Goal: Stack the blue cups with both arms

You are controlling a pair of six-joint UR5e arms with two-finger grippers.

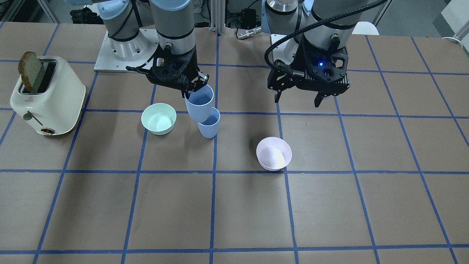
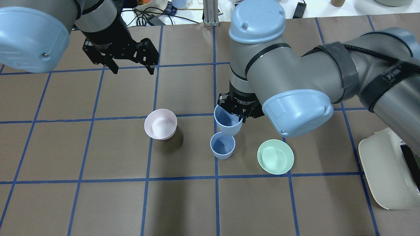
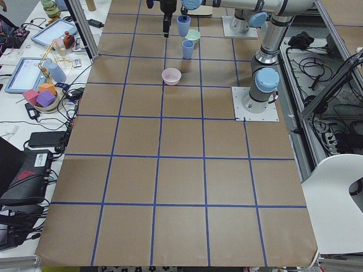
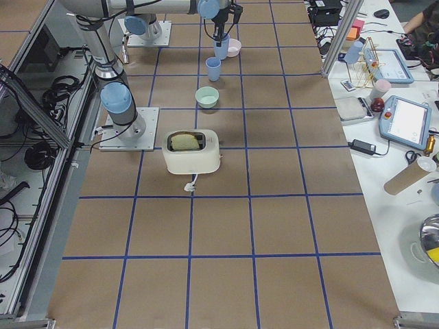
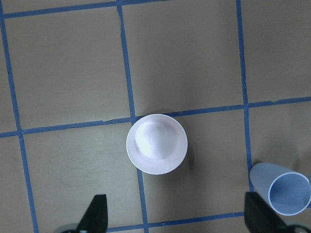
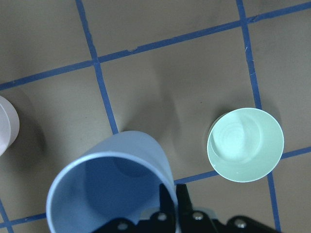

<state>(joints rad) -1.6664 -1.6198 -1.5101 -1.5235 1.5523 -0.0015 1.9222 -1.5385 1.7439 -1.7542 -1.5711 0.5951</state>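
One blue cup (image 1: pixel 209 125) stands upright on the table; it also shows in the overhead view (image 2: pixel 222 146) and the left wrist view (image 5: pixel 287 192). My right gripper (image 1: pixel 196 90) is shut on the rim of the second blue cup (image 1: pixel 199 103), one finger inside and one outside. It holds that cup (image 2: pixel 227 120) above the table, its base close over the standing cup's near rim. The held cup fills the lower left of the right wrist view (image 6: pixel 114 184). My left gripper (image 1: pixel 297 99) is open and empty, raised above the table, apart from both cups.
A mint-green bowl (image 1: pixel 159 118) sits beside the cups. A pale pink bowl (image 1: pixel 274 153) sits under my left wrist camera (image 5: pixel 156 143). A cream toaster (image 1: pixel 47 96) with a bread slice (image 1: pixel 30 71) stands at the table's end on my right.
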